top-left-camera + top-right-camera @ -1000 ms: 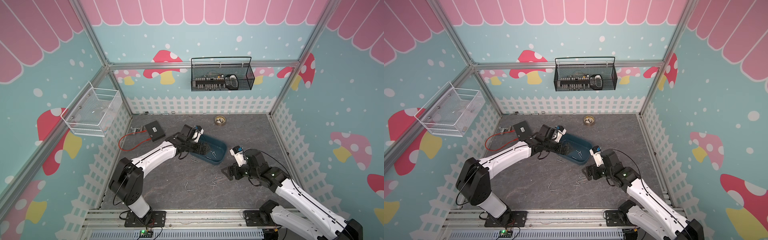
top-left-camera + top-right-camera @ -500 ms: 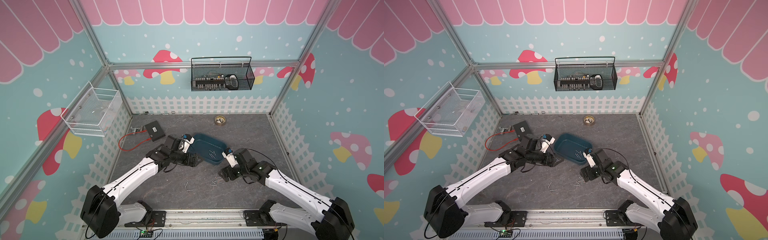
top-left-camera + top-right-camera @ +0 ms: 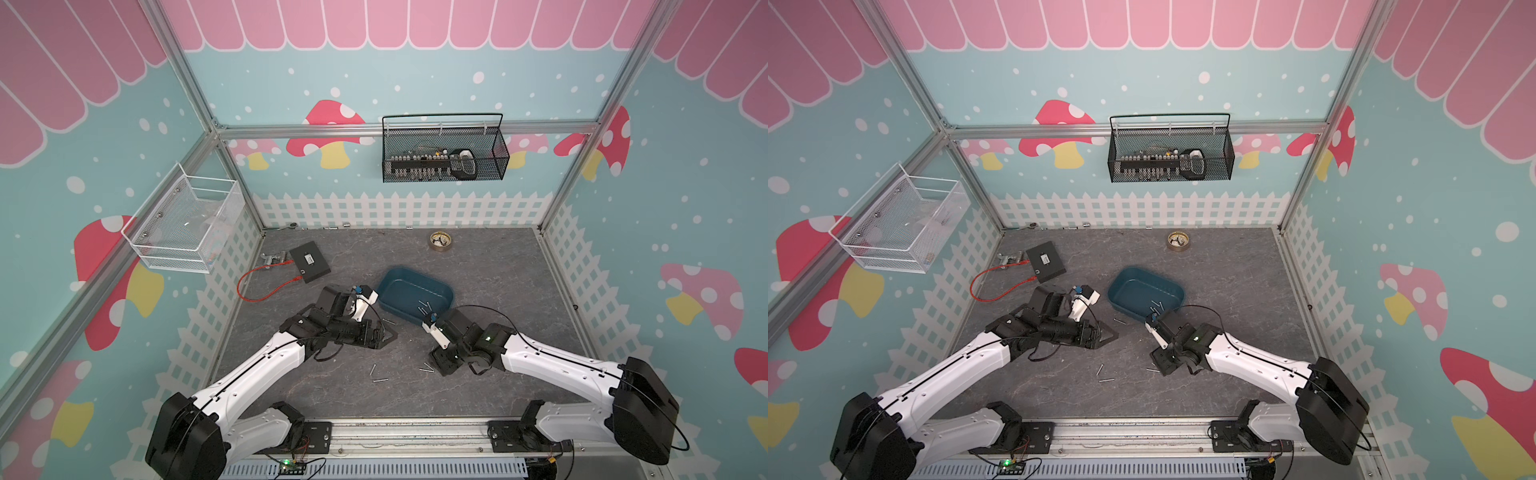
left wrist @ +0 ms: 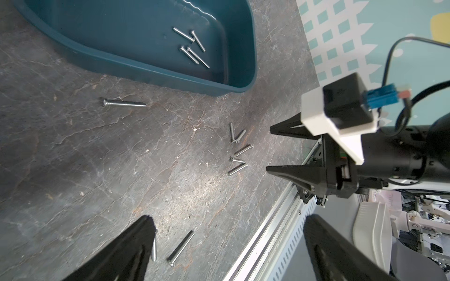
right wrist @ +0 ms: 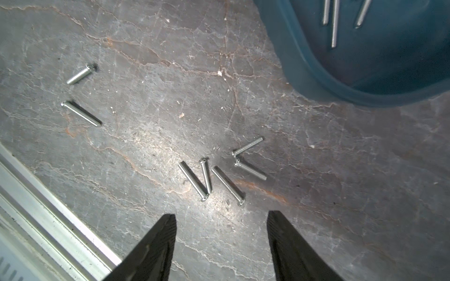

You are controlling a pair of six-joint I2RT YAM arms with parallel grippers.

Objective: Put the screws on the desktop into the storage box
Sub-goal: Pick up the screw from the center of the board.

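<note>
Loose screws (image 5: 219,175) lie on the desktop (image 5: 146,121), on the near side of the storage box (image 5: 304,80). The right gripper (image 5: 221,214) and left gripper (image 4: 229,219) have jaws apart, holding nothing. The screws look light, stiff and slick, so pinch one mid-shank.

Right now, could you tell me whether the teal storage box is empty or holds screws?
Not empty: four screws lie on the floor of the storage box; others lie outside on the desktop.

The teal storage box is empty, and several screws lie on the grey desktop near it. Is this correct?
Not fully. The storage box is not empty: the left wrist view shows four screws lying inside it, close together. The rest is right: several loose screws lie on the grey desktop near it.
</note>
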